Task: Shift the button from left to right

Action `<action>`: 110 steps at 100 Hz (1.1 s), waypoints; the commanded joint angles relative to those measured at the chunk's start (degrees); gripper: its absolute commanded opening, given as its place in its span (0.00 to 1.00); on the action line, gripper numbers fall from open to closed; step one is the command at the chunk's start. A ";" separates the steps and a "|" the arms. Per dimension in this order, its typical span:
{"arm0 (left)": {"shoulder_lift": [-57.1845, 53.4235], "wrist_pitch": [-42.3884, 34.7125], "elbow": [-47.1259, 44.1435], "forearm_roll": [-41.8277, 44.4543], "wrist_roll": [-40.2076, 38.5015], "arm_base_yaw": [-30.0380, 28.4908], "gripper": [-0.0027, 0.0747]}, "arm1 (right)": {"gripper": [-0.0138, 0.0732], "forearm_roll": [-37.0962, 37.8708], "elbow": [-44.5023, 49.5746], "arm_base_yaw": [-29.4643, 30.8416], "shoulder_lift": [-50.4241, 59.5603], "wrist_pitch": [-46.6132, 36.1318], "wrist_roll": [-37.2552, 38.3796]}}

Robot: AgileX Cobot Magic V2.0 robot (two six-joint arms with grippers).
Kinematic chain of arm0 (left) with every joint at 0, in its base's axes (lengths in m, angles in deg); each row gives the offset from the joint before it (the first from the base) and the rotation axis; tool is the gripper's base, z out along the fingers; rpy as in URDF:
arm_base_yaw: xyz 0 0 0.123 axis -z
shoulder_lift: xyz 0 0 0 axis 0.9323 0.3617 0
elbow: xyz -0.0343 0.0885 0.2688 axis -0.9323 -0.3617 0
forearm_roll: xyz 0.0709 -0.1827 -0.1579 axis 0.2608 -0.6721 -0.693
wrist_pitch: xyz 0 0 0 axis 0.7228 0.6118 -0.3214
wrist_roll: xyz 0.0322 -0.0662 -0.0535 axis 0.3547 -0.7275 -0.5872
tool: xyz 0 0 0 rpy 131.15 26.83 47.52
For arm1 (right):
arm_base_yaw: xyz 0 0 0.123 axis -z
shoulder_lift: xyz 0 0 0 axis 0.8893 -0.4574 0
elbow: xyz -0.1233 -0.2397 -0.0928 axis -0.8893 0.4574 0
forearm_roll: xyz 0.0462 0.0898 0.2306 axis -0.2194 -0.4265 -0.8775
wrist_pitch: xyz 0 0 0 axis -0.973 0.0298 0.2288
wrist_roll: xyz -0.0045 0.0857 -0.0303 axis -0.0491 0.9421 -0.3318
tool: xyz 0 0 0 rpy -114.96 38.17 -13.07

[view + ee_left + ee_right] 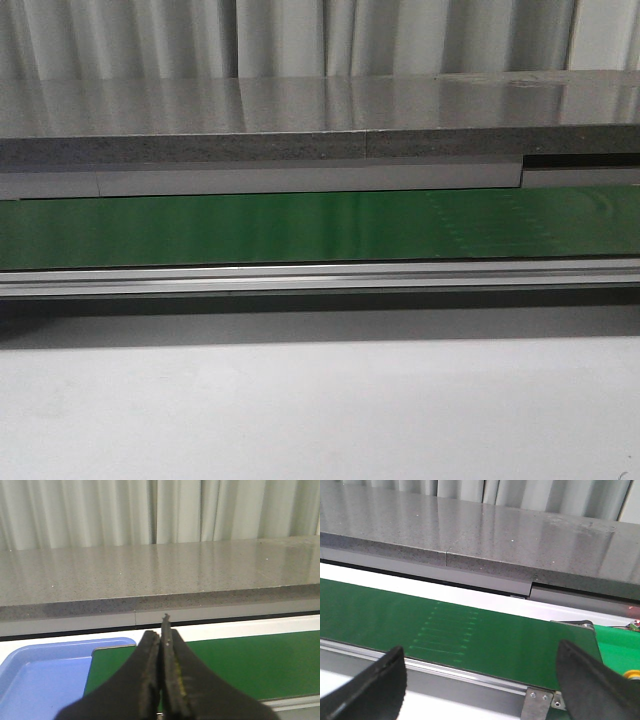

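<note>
Left wrist view shows my left gripper (162,680) pressed shut near the blue tray (45,670), my right gripper (480,652) is spread over the green belt (485,640), and the button is nowhere clearly in view, so I cannot tell its direction.

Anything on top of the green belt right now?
Nothing shows on the green belt in the front view, only faint stitch marks. The blue tray beside its end looks bare where visible; the shut left tool covers part of it. No button seen there.

Left pincer (161,680) closed, right pincer (480,680) wide apart.
</note>
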 commanded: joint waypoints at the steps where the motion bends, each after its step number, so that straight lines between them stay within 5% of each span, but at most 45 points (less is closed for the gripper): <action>1: 0.59 -4.16 1.55 -0.74 -0.17 0.54 0.01 | 0.79 -0.88 -1.57 -0.22 -0.39 -4.26 -0.14; 34: 0.59 -4.16 1.55 -0.74 -0.17 0.54 0.01 | 0.07 -0.94 -1.57 -0.22 -0.39 -4.44 -0.14; 110: 0.59 -4.16 1.55 -0.74 -0.17 0.54 0.01 | 0.08 -0.94 -1.57 -0.22 -0.39 -4.44 -0.14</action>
